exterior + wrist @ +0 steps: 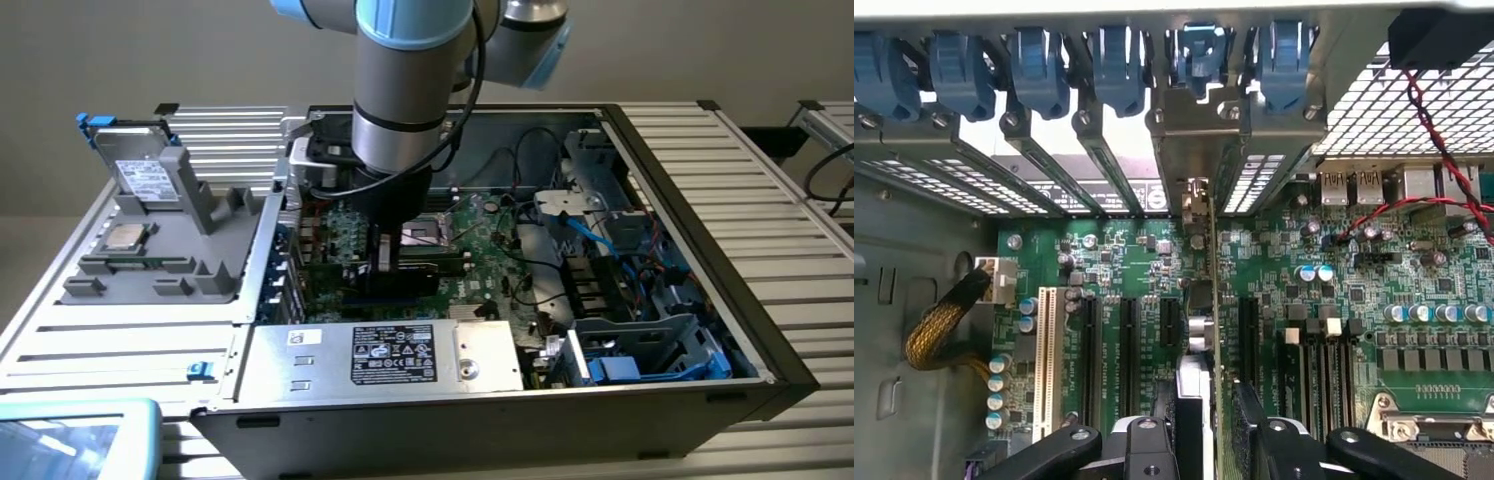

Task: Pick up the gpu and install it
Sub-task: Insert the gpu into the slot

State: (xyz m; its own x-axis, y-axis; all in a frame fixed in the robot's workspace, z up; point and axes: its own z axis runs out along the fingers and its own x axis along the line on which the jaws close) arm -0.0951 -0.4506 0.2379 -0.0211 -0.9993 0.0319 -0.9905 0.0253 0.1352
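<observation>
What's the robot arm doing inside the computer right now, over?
Gripper clamped on gpu. It stands upright over motherboard slots, bracket at rear openings; seating unclear. Cables well aside.

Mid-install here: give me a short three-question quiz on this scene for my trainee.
1. True or false: the gpu lies flat.
2. What is the gripper closed on? A) a memory stick B) the gpu C) a cable
3. What colour is the row of slot latches?
Key: 1 false, it stands on edge over the motherboard; 2 B; 3 blue.
</observation>
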